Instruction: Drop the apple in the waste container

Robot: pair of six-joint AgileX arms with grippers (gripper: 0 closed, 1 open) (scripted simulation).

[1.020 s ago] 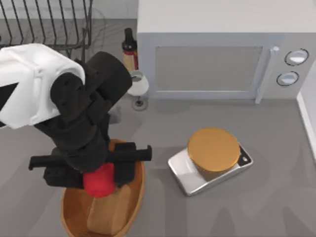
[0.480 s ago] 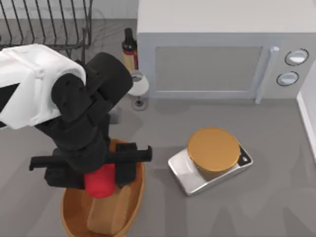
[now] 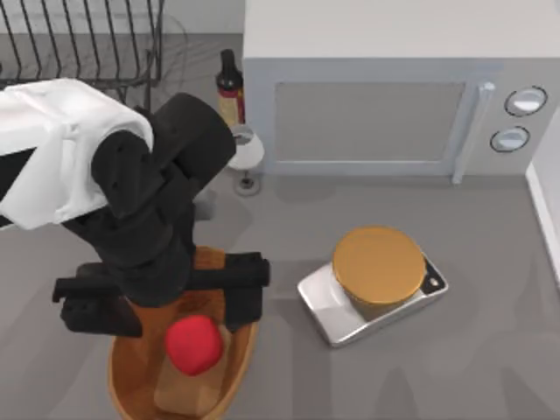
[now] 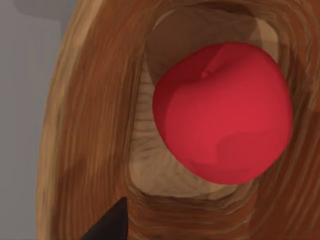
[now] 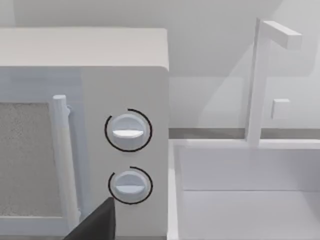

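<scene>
The red apple [image 3: 194,344] lies free inside the waste container [image 3: 122,385], an oval orange-brown woven basket at the table's front left. It rests on the basket's lighter tan bottom. My left gripper [image 3: 166,300] hovers just above it, open, its two black fingers spread wide on either side with nothing between them. The left wrist view looks straight down at the apple [image 4: 222,112] against the basket's sloping wall [image 4: 85,125]. My right arm is parked off to the right, its wrist view facing the microwave's knobs [image 5: 128,131].
A white microwave [image 3: 376,96] fills the back right. An orange-topped disc on a silver base [image 3: 378,265] sits right of the basket. A dish rack [image 3: 79,39], a dark bottle [image 3: 229,83] and a wine glass [image 3: 245,153] stand behind. A sink [image 5: 245,200] adjoins the microwave.
The left gripper has opened and let go of the apple. The apple has dropped from between the fingers into the basket.
</scene>
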